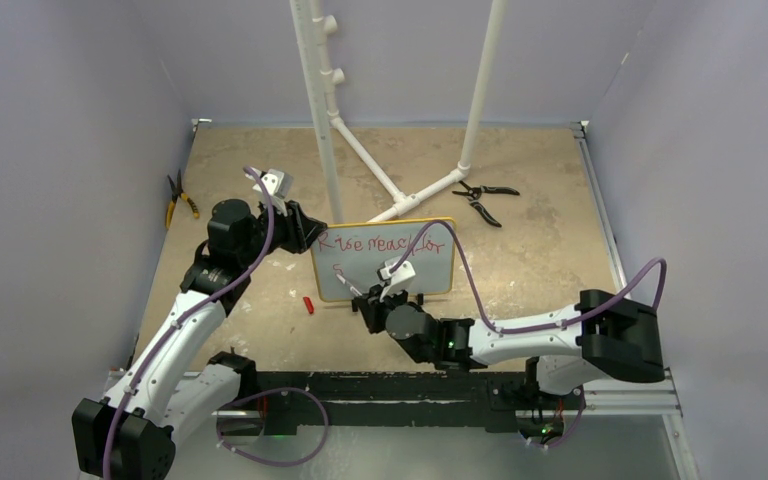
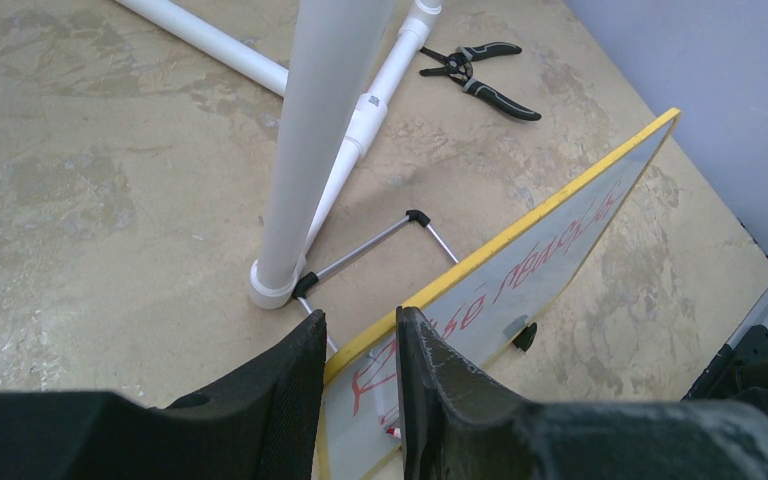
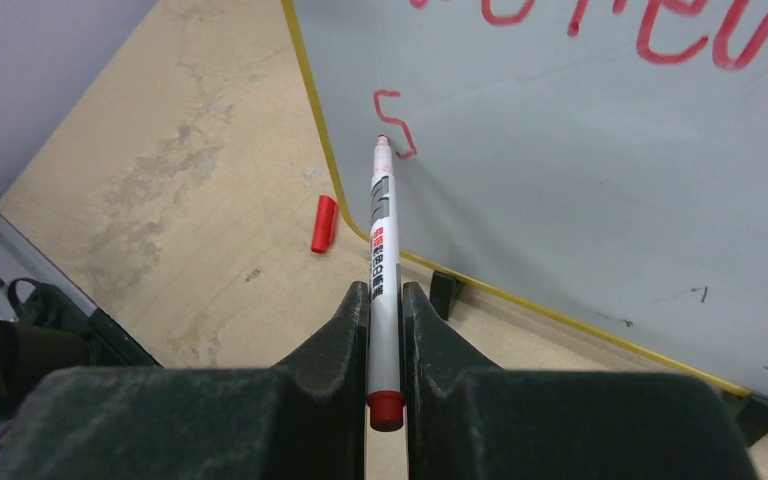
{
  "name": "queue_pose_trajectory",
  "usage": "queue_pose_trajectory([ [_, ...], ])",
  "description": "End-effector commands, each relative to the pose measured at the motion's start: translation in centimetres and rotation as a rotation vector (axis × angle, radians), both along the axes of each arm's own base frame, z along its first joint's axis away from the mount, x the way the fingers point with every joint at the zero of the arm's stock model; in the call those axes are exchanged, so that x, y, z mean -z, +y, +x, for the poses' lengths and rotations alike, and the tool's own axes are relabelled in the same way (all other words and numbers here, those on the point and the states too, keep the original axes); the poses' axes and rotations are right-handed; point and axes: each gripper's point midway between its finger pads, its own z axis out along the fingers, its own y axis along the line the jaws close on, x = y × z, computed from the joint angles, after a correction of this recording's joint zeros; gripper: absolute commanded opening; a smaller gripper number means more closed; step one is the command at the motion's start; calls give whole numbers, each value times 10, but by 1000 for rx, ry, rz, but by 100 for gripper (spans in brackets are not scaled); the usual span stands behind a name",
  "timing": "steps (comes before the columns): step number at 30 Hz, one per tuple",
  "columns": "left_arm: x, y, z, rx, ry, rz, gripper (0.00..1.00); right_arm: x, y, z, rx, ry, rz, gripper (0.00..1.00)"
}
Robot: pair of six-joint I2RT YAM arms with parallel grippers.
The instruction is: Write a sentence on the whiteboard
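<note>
Marker (image 3: 382, 250) sits clenched in the right tool (image 3: 385, 292), tip touching the whiteboard (image 3: 580, 190) at a red S (image 3: 393, 120); the left tool (image 2: 360, 345) pinches its edge.

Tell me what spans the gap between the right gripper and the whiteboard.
A marker, clamped in the right gripper, reaches to the whiteboard, tip by a red stroke; the right wrist view shows it.

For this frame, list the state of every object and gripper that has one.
whiteboard: standing on its feet, left edge clamped.
sentence: first line written, second line only begun with one letter.
marker: uncapped, gripped, tip at the whiteboard.
cap: off, lying on the table.
left gripper: shut on the whiteboard.
right gripper: shut on the marker.
black pliers: lying flat, handles spread.
</note>
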Motion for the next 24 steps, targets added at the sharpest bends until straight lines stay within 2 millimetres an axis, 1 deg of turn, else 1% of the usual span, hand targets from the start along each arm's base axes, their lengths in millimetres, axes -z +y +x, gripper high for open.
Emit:
queue_pose_trajectory([
  [1,0,-2,-4,15,10,-17,30,-48,6,-2,-40,-64,146,0],
  [3,0,-2,-4,15,8,-17,30,-54,1,-6,-57,-69,180,0],
  [5,0,-2,-4,15,6,-17,30,-53,-6,-5,-39,-60,191,0],
  [7,0,-3,-4,15,7,-18,30,-45,-13,-1,9,-37,167,0],
  [9,1,-3,-4,16,11,-19,30,-35,-18,-2,26,-14,141,0],
  [11,1,-3,-4,16,11,-19,30,-32,-23,-1,38,-12,141,0],
  [15,1,-3,-4,16,10,-20,30,-31,-25,1,47,-17,133,0],
  [24,1,-3,-4,18,12,-20,30,-27,-18,2,37,-23,117,0],
])
